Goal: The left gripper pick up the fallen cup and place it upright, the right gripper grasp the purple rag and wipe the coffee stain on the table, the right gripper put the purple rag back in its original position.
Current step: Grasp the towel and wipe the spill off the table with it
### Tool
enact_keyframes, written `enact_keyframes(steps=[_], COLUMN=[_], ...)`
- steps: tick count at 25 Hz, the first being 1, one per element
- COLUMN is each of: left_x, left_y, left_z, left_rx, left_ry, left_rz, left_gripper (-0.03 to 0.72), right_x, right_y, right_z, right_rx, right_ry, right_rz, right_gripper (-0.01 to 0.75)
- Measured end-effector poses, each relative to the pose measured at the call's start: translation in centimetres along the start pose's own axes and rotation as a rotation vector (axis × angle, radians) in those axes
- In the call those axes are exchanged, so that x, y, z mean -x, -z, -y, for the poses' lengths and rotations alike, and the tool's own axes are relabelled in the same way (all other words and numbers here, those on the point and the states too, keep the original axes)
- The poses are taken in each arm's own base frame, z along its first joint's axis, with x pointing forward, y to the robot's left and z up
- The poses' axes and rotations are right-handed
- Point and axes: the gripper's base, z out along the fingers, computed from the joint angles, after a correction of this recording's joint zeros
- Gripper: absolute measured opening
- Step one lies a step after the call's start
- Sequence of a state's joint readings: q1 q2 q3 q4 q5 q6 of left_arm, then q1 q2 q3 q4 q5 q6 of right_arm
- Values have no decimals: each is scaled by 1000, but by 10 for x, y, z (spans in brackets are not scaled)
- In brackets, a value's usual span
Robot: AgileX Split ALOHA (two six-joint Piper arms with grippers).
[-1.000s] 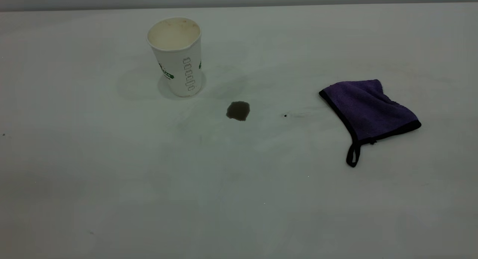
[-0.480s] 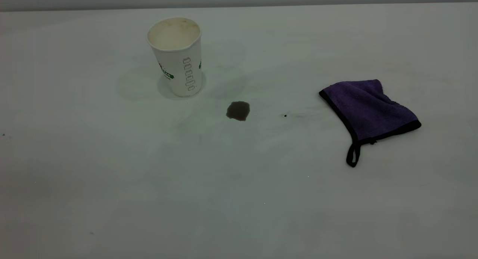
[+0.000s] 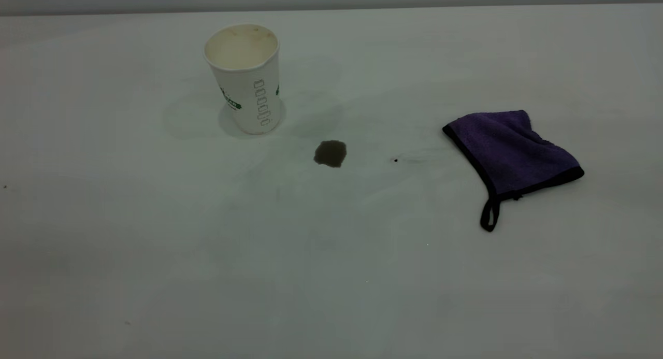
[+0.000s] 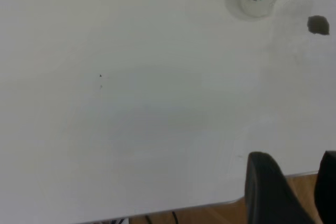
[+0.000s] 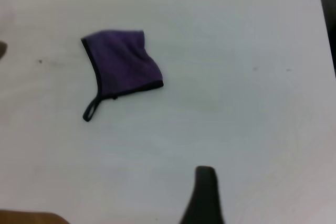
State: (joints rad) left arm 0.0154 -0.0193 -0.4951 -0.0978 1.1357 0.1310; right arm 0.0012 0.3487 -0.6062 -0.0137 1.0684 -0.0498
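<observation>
Left gripper (image 4: 299,192) fingers are seen apart over the near edge of the table (image 3: 155,255), well away from the cup (image 3: 244,79). Only one finger of the right gripper (image 5: 205,195) is seen, so open or closed cannot be told. The cup is stood upright and looks empty. The coffee stain (image 3: 330,153) lies near it. The purple rag (image 3: 510,151) is laid flat, far from both grippers. Nothing has been moved since before.

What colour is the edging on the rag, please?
Black edging on the purple rag, clearest in the exterior view.
</observation>
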Motion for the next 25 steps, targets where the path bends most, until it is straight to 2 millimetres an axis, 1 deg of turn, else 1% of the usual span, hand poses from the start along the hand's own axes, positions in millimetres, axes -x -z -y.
enact_keyframes(steps=[2,4,6,8,10,13,14,15,17,23,25], left_x=[0,0,0,0,0,0,0,0,0,0,0], left_y=[0,0,0,0,0,0,0,0,0,0,0], left_z=[0,0,0,0,0,0,0,0,0,0,0], left_rx=[0,0,0,0,0,0,0,0,0,0,0], left_ry=[0,0,0,0,0,0,0,0,0,0,0], left_rz=[0,0,0,0,0,0,0,0,0,0,0], left_gripper=[287,287,287,287,287,287,287,287,287,287,287], right_x=[22,41,53,61,64,65,65,66,72,87,87], right_y=[-19,-47,-78,-108,-137,-173,-188,-199,-223,-298,-321], right_z=[1,2,2,2,1,-1,-3,-3,-8,-38,-49], right_rx=[3,7,13,17,30,58,73,84,109,178,193], right_ry=[4,7,11,27,45,64,64,63,86,178,198], right_rz=[-64,-131,-210,-242,-274,-303,-330,-351,-389,-480,-503], right_gripper=[724,725,725,725,725,725,724,724,724,715,712])
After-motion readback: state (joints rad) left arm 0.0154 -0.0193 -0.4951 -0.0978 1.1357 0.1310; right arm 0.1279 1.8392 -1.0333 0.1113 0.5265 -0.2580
